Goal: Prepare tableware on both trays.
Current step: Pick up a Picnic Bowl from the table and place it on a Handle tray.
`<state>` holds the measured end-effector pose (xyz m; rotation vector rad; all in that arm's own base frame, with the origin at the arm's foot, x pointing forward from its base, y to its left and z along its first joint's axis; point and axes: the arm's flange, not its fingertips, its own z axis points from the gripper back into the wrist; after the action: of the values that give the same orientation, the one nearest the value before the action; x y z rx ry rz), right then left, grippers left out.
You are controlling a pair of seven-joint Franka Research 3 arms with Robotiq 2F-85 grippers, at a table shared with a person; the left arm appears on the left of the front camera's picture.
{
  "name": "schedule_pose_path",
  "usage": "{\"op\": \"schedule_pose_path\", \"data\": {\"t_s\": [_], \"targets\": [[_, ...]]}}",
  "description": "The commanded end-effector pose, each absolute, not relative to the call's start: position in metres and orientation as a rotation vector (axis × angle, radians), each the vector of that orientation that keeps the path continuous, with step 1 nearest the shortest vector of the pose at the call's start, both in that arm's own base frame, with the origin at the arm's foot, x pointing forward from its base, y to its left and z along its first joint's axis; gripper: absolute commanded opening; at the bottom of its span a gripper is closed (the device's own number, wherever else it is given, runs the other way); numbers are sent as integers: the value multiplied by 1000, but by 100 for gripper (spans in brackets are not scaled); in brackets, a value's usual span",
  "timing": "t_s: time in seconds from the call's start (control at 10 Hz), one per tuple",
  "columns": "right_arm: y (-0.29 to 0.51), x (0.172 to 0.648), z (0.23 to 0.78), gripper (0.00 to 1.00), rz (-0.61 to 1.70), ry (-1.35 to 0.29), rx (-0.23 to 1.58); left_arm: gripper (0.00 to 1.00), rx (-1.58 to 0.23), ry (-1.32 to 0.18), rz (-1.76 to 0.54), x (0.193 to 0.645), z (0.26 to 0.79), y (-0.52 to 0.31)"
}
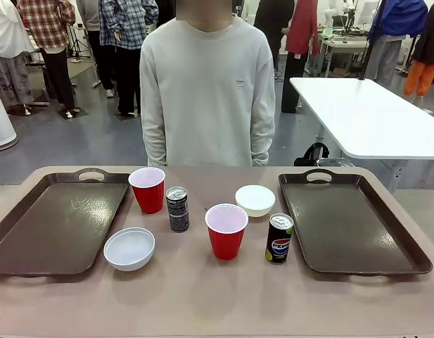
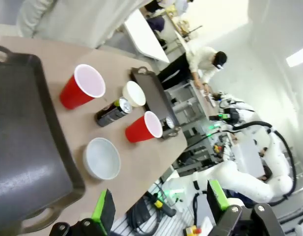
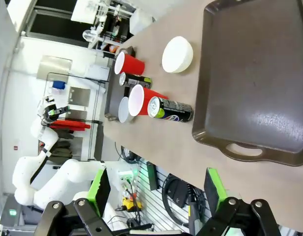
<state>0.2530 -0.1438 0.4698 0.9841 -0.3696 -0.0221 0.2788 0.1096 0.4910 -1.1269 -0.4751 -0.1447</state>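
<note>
Since neither large dark brown rectangular plastic tray, the left tray at the lower left of the front view or the right tray at the lower right, bears anything, the task looks to be at its very start. All six pieces stand between them on the beige table. A red plastic cup with a white inside, the upper cup, stands upper left of centre, just beside the left tray's rim. Right of it is the dark grey drink can, and its twin, the lower cup, sits at the centre. One small round white bowl, the near bowl, lies at the lower left of the group, with the far bowl upper right of centre. The blue-black Pepsi can stands just beside the right tray. A person in a pale sweatshirt stands at the top centre, hands hidden behind the table edge. The left gripper and the right gripper, each at the bottom of its wrist view, hang with jaws spread wide and nothing between them. Left to do, by my reckoning: a cup, a bowl and a can onto each tray.
</note>
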Motion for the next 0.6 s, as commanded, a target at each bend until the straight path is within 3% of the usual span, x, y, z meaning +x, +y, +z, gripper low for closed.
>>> {"op": "schedule_pose_path", "data": {"t_s": [0.0, 0.1, 0.5], "targets": [[-85, 221, 440, 100, 27, -486, 888, 100, -1016, -441, -184, 277, 492, 93], [-144, 253, 470, 100, -22, -370, 984, 100, -1127, -475, -145, 279, 491, 110], [-144, 253, 470, 100, -22, -370, 984, 100, -1127, -475, -145, 279, 491, 110]]}}
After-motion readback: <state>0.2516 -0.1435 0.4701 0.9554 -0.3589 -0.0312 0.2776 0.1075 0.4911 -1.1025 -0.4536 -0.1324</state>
